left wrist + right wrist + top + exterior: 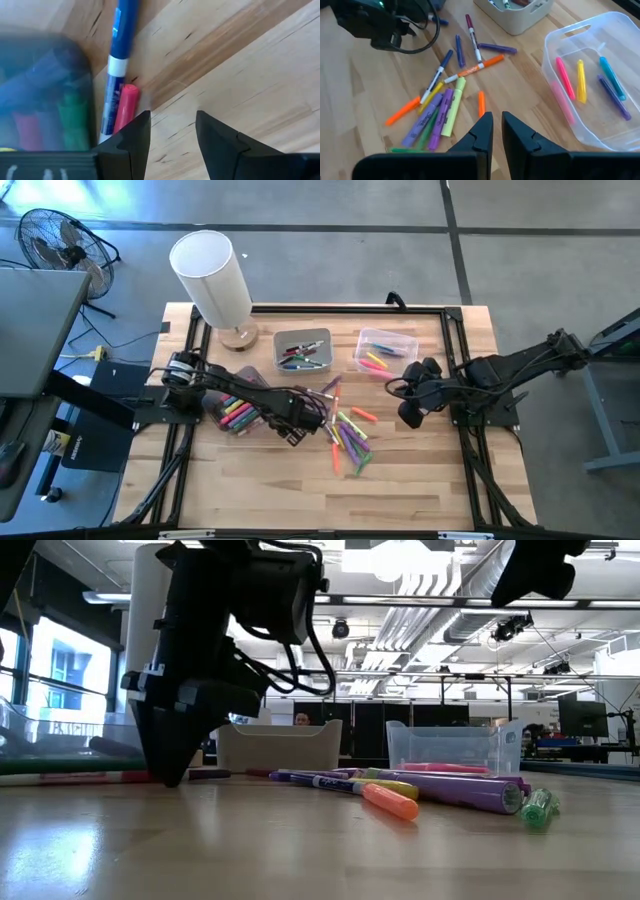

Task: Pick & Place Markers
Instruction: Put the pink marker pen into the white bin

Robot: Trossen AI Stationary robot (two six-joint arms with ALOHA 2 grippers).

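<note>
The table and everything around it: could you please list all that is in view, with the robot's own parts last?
Loose markers: over a dozen, purple, orange, yellow, green, blue; mid-table.
Grey bin: one, holding markers; back centre.
Clear bin: one, holding pink, yellow, blue, purple markers; right of the grey bin.
Left bin: one, clear, filled with markers; under the left arm.
Lamp: one, white shade; back left.
Fan: one, black; on the floor.
Left hand: open, low beside the left bin.
Right hand: raised, empty, near the clear bin.

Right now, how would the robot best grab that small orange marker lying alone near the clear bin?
Probably across the middle of the orange marker, from straight above: it lies flat on the table, apart from the pile, with bare wood on both long sides for the jaws.
</note>
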